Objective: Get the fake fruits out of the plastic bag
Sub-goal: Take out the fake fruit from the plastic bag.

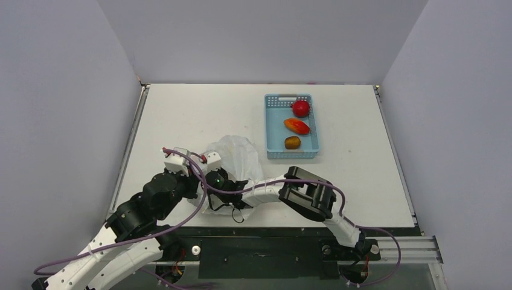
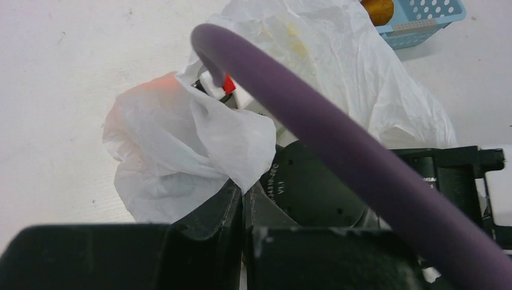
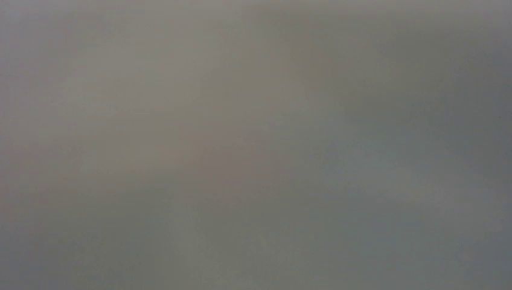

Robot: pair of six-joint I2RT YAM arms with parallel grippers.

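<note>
Left jaws clamped on a fold of the plastic bag (image 1: 238, 158) at bench (image 1: 181, 115) centre, I steady it so my right jaws, buried inside, state not discernible, can reach the orange (image 2: 145, 99) glowing through; basket (image 1: 267, 124) at 1 o'clock.

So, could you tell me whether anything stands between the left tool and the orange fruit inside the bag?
Yes, the bag itself: the orange fruit shows only through its thin film, beyond the left tool, which is shut on a fold of that film. Nothing else visible intervenes.
</note>
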